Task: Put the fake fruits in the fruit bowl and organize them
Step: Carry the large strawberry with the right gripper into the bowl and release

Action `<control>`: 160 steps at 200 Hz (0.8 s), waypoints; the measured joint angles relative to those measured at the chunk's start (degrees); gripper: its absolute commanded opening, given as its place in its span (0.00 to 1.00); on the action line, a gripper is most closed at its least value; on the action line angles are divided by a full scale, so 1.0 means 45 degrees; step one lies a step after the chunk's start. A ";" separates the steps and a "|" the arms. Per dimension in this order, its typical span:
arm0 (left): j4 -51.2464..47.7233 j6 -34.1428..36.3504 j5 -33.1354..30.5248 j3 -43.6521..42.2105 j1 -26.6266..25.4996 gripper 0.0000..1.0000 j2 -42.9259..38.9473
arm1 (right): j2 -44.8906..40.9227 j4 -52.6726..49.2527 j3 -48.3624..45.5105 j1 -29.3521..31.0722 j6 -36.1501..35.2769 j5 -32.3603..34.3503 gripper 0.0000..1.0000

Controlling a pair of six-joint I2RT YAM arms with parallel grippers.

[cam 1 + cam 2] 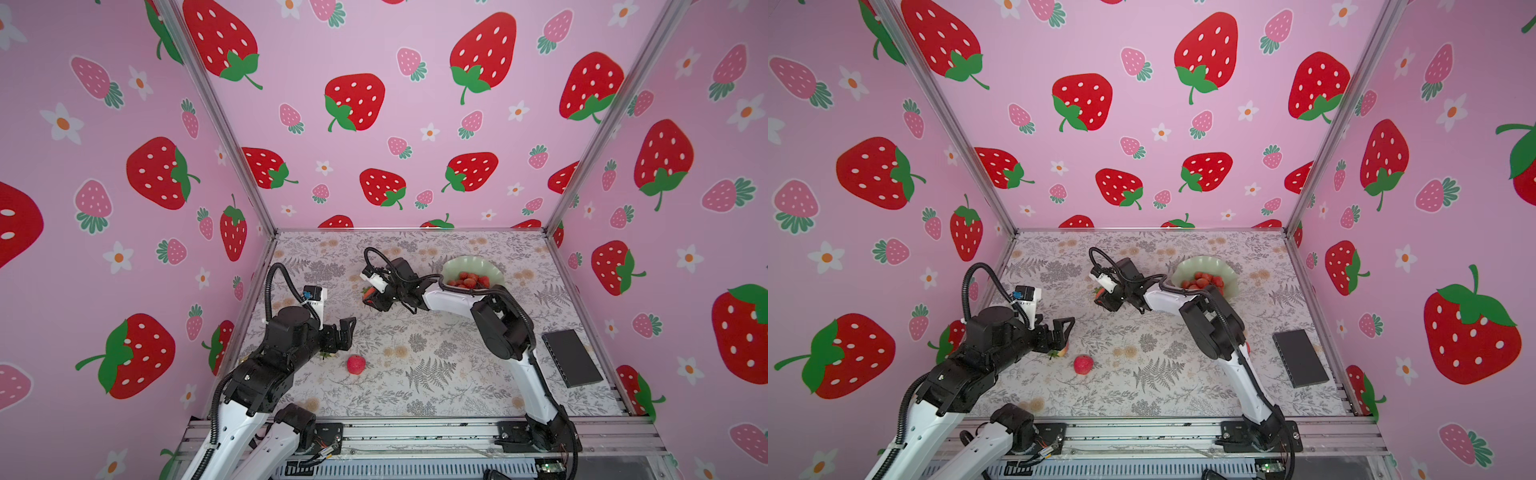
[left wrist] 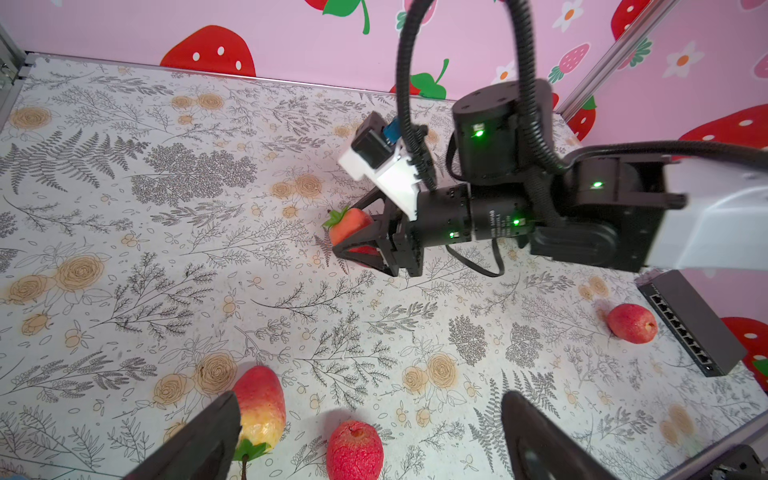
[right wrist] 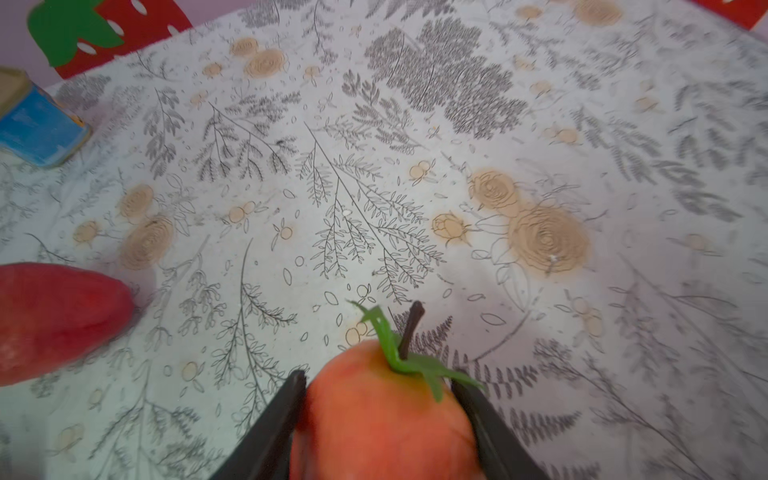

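Note:
My right gripper (image 1: 371,297) (image 3: 377,380) is shut on an orange-red strawberry (image 3: 374,424) (image 2: 348,227) low over the middle of the table; both fingers press its sides. The mint-green fruit bowl (image 1: 465,262) (image 1: 1200,264) stands at the back right with the red berry bunch (image 1: 469,280) inside. My left gripper (image 1: 347,327) (image 2: 370,401) hangs open above the front left. Below it lie a red-yellow strawberry (image 2: 259,409) (image 1: 1059,353) and a round red fruit (image 1: 356,364) (image 2: 354,451). Another round red fruit (image 2: 631,323) lies near the right arm.
A dark network switch (image 1: 571,357) (image 2: 692,322) lies flat at the table's right edge. Pink strawberry-print walls close in the left, back and right sides. The right arm (image 1: 449,297) stretches across in front of the bowl.

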 measured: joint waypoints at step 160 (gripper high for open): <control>0.3900 0.0053 0.3113 -0.0253 -0.2234 0.99 0.3463 | -0.3716 0.0874 -0.4265 -0.5013 0.0359 0.3842 0.42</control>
